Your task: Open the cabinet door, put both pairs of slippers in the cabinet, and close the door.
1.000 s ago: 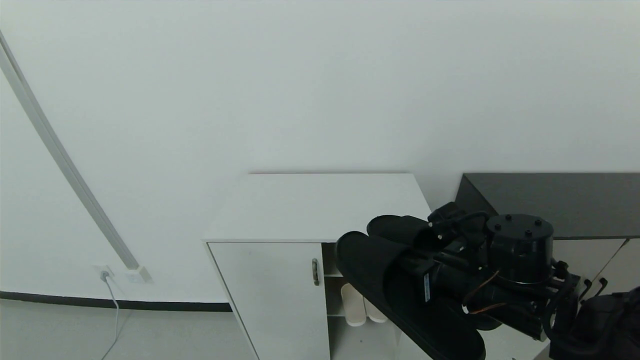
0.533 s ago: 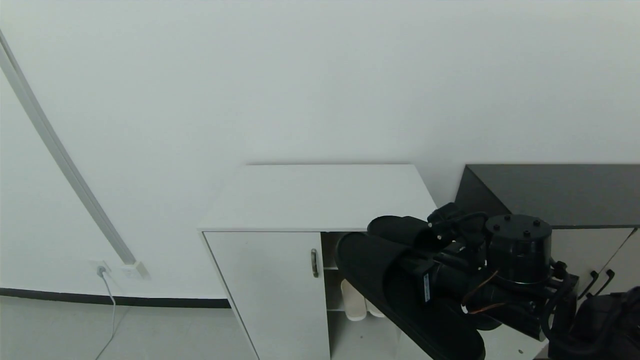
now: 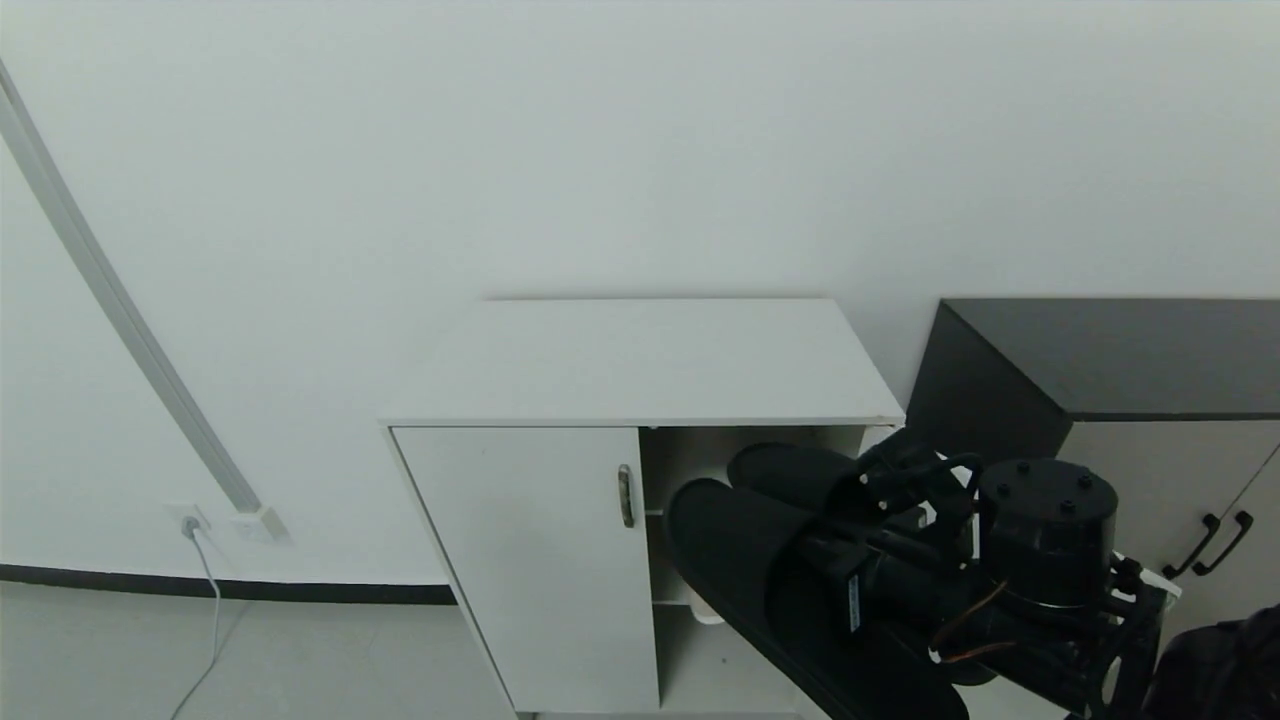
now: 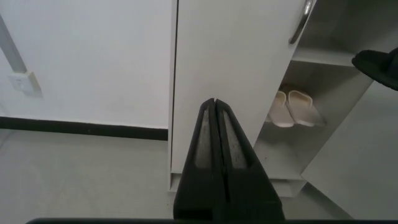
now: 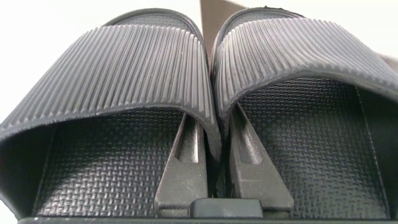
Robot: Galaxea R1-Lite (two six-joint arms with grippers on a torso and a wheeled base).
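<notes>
Two ribbed black rubber slippers [image 3: 745,540] are hanging pinched in the right gripper [image 5: 215,134] near the white wooden cabinet [image 3: 640,365], at its open right half, beige pair [image 4: 295,107] already lying inside; left gripper [image 4: 215,106] is resting pressed together. Next is seemingly calling for sliding them in.

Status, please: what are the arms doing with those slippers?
Left gripper jaws shut, empty. Right gripper clamps black ribbed rubber slippers. White cabinet open; cream slippers already inside.

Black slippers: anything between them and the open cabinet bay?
Nothing visible blocks it. The black slippers, clamped in the right gripper, sit at the open right half of the cabinet; the closed left door is off to the side. The beige slippers lie on a lower shelf.
</notes>
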